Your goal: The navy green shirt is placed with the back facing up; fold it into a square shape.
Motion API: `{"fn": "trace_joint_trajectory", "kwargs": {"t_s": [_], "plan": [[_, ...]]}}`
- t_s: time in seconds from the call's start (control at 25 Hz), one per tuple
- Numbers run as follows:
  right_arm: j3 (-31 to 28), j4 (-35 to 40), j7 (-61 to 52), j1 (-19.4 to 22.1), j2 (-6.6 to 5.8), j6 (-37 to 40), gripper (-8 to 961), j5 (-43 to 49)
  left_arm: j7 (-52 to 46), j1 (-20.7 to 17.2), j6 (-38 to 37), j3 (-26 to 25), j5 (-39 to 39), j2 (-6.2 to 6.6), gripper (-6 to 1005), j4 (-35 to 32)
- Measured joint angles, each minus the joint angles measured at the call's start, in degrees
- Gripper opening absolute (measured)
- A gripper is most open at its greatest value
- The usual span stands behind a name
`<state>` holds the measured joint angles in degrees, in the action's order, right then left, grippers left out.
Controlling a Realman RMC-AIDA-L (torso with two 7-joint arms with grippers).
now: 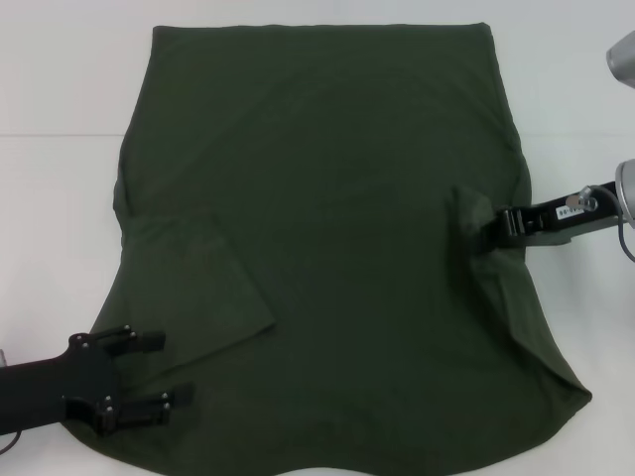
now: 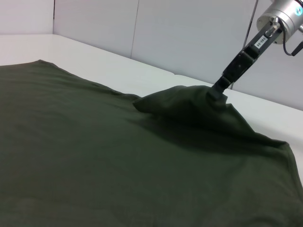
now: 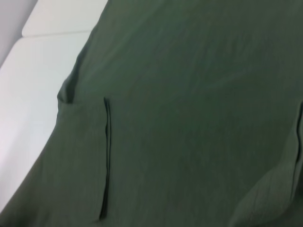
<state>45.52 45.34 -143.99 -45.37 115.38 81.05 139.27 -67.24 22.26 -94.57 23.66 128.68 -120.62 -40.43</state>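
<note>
Clearly the soft dark olive-green cotton shirt (image 1: 337, 248) draped limply from the right pincer (image 1: 493, 226), clamped on its sleeve; left pincer (image 1: 164, 382) stood apart, nearby hem graspable.

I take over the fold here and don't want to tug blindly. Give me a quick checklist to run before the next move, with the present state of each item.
1. Left sleeve folded in flat on the navy green shirt: ok.
2. Right end effector has cloth: ok, shut on the right sleeve, which is lifted into a peak.
3. Right sleeve folded in flat: not ok, it is raised and bunched.
4. Left end effector free of cloth: ok, open, nothing between its fingers, over the shirt's near left corner.
5. Shirt body smooth: ok apart from the lifted part.
6. Near hem lying straight: not ok, it is wavy.
</note>
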Motion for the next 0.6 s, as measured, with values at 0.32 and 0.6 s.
{"fn": "trace_joint_trajectory", "kwargs": {"t_s": [0.32,0.6], "plan": [[0.1,-2.1,0.0,-0.8,0.35,-1.9,14,-0.8,0.0,0.2,0.0,0.2,0.0,0.01,823,0.0],[0.2,-3.4,0.8,-1.2,0.46,-2.5,23,-1.0,0.0,0.2,0.1,0.3,0.0,-0.06,823,0.0]]}}
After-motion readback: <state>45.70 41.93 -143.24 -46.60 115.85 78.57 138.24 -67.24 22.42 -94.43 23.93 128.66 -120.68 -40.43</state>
